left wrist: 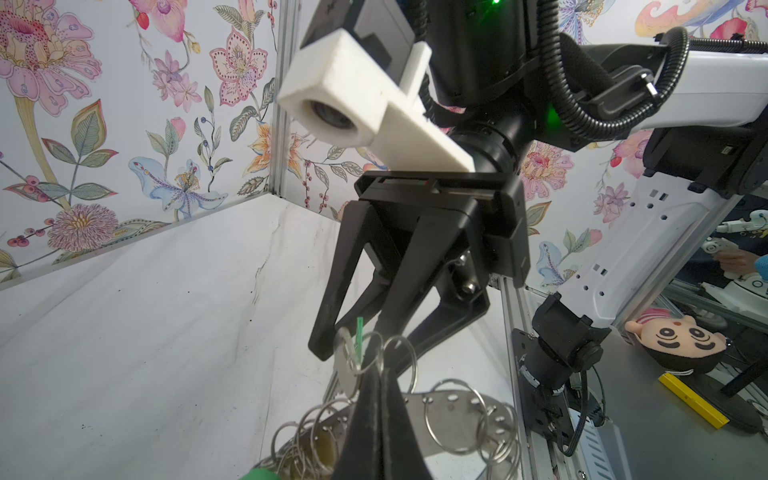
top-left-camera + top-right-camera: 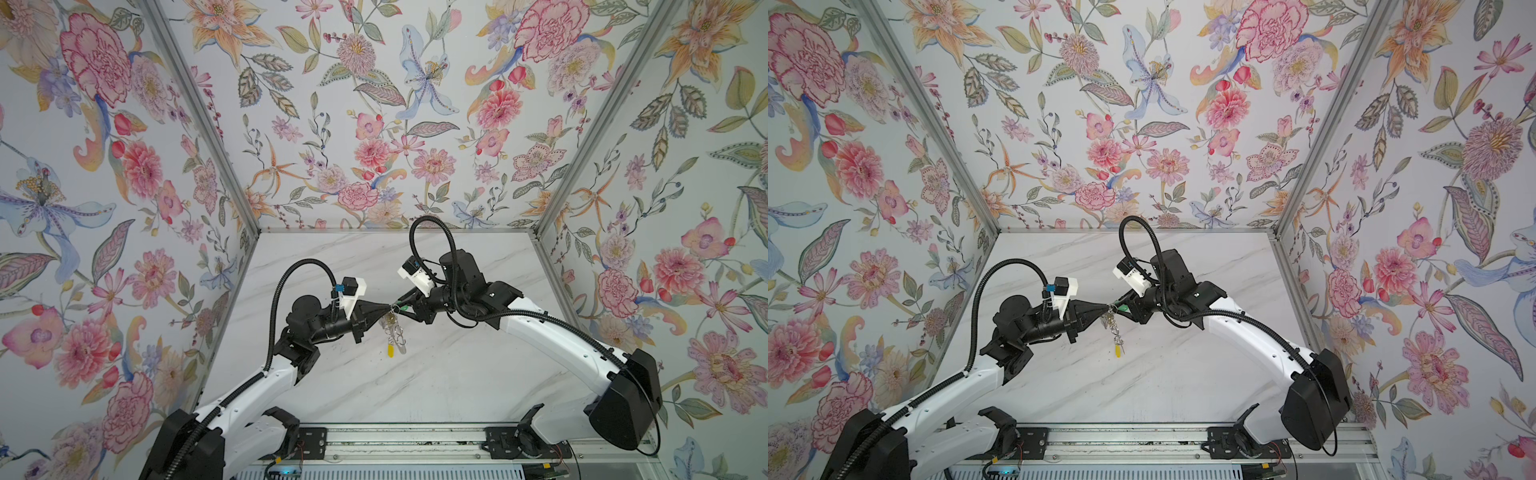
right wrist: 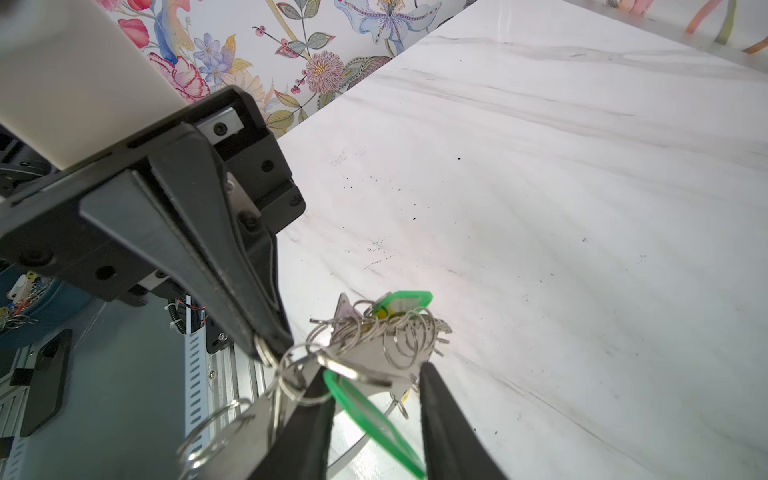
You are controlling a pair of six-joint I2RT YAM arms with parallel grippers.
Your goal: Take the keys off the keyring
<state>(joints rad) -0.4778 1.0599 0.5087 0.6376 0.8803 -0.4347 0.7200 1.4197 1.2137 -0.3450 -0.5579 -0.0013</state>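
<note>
The keyring (image 2: 395,328) (image 2: 1112,322), a flat grey plate edged with wire rings, hangs above the marble table. My left gripper (image 2: 390,308) (image 1: 377,372) is shut on one of its rings (image 3: 266,353). The plate (image 1: 449,419) (image 3: 370,353) dangles below that grip. My right gripper (image 2: 402,308) (image 3: 374,370) faces it with jaws apart. A green-tagged key (image 3: 370,411) lies between those jaws, touching neither finger that I can see. A second green tag (image 3: 405,301) sits on the far side of the plate. A yellow tag (image 2: 390,350) (image 2: 1118,350) hangs lowest.
The white marble table (image 2: 415,374) is boxed in by floral walls on three sides. An aluminium rail (image 2: 395,436) with both arm bases runs along the front edge. Both arms meet over the table's middle.
</note>
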